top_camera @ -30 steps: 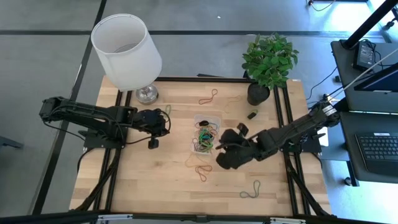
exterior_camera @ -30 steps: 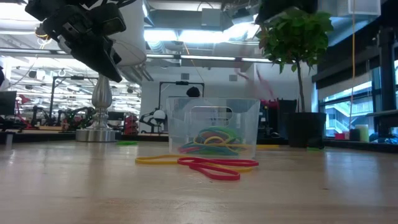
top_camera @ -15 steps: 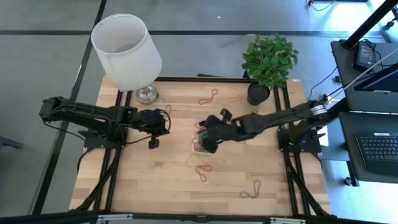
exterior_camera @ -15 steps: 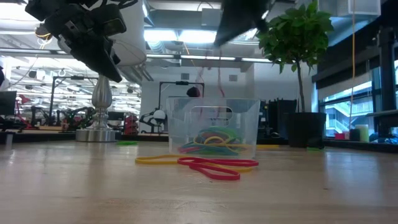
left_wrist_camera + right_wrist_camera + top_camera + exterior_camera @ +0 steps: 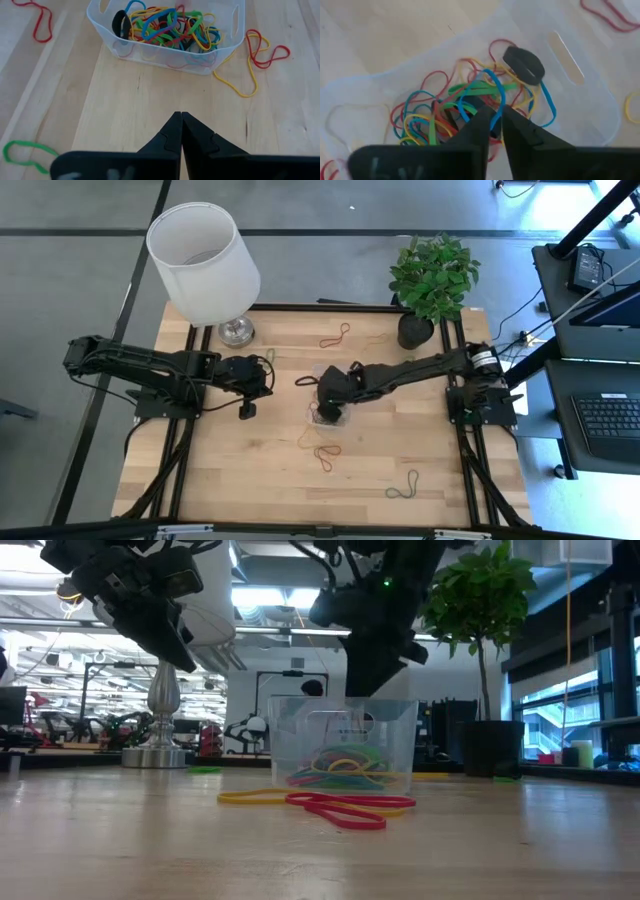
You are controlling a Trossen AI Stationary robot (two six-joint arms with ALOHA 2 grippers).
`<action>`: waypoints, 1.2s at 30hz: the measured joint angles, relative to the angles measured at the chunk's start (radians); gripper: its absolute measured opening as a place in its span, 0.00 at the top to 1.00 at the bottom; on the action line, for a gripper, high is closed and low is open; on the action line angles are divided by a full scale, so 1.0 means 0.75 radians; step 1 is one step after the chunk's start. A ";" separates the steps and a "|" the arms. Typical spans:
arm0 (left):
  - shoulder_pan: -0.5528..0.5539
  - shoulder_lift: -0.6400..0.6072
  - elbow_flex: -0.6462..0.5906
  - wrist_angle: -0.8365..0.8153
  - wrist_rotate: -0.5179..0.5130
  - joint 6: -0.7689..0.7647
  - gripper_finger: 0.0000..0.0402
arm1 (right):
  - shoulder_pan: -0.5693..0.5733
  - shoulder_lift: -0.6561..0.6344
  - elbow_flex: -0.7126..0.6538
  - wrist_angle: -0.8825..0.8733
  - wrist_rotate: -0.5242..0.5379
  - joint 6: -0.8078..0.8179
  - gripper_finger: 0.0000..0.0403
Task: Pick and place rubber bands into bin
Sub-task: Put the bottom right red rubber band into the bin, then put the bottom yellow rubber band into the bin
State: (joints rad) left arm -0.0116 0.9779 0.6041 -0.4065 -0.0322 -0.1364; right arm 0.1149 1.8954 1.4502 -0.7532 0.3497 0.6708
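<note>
Hovering right over the bin [image 5: 330, 395], mid tabletop [image 5: 250, 470]: right hand [image 5: 496, 116], fingers parted only a narrow slit, nothing seen between them. Directly beneath its tips, in the wrist view, a tangle of rubber bands [image 5: 470, 110] inside the bin – red, yellow, green, blue, plus one thick black loop [image 5: 522, 65]. Low view: same hand [image 5: 375, 680] just above the bin's clear rim [image 5: 345, 703], not touching it.

Parked to the bin's left, apart from it: left hand [image 5: 181, 125], fingers pressed together, empty, raised off the wood.

Loose bands still on the tabletop: red/yellow pair [image 5: 260, 50] just beside the bin; green one [image 5: 404, 486] toward front right, well apart; red one [image 5: 335, 336] toward the back; green one [image 5: 25, 152] close by left hand.

At the back: lamp w/ white shade [image 5: 203, 262] on the left, potted plant [image 5: 432, 280] on the right. Small black block [image 5: 406, 364] near the pot.
</note>
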 joint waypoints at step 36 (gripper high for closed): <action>-0.523 0.671 0.663 -0.347 -0.410 -0.275 0.99 | 0.707 -0.799 -0.740 -0.001 -0.006 0.612 0.93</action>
State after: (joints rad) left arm -0.4037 1.4813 1.1012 -0.6664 -0.3394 -0.3427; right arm 0.6449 1.2964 0.8955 -0.7540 0.3450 1.1297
